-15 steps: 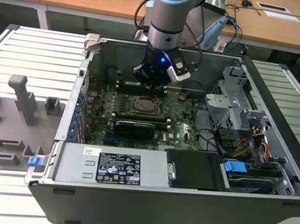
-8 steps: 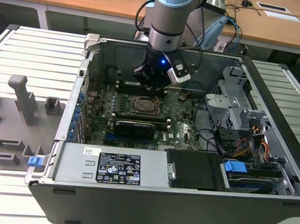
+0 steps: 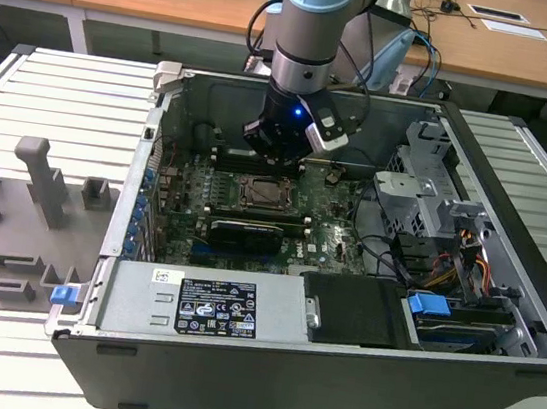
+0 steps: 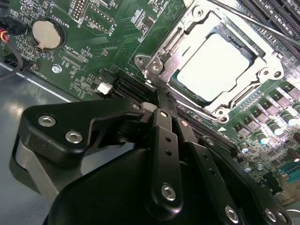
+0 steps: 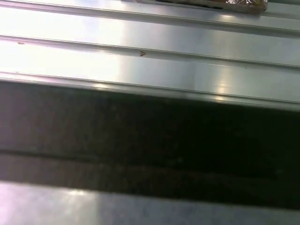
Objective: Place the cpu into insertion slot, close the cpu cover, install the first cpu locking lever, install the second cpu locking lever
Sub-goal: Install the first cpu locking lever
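1. Black linkages of the hand (image 4: 161, 101) fill the foreground in the second wrist view, fingers together, gripping nothing, tips just beside the socket corner.
2. Seated in its socket, the cpu (image 4: 216, 65) lies under the closed cpu cover (image 4: 185, 44).
3. Good lever work probably needs slow, steady pressing near that corner.

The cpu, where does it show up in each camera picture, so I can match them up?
Exterior view: the cpu sits in its socket on the motherboard, mid-case, just below the gripper.
Second wrist view: the pale square cpu lies inside the shiny cpu cover, beyond the gripper.
First wrist view: pale ridged metal and a dark band; no cpu.
Shared landmark: the gripper.
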Motion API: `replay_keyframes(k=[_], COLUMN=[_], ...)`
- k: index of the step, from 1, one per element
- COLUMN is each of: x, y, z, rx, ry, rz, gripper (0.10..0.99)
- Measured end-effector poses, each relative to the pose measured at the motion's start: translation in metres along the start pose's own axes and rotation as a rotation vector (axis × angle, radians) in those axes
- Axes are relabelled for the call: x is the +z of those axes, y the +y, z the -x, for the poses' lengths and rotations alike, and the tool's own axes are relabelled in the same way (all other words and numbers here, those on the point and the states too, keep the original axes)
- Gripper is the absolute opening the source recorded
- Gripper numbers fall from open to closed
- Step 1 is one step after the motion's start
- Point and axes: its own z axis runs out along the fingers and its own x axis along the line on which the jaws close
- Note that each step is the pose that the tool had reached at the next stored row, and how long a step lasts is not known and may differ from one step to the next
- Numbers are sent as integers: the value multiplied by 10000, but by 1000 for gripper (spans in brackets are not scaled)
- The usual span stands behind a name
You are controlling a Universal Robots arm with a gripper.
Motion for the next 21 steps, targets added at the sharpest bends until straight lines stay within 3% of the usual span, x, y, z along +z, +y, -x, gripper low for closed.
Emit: replay_keyframes(k=[2,6,11,21], x=[0,10,26,3], y=[-2,-3,-4,-3], z=[0,0,0,0], rx=[8,31,47,52], ry=[0,20,33,29], rz=[-8,-202,-348,-344], gripper=[106,106,106,106])
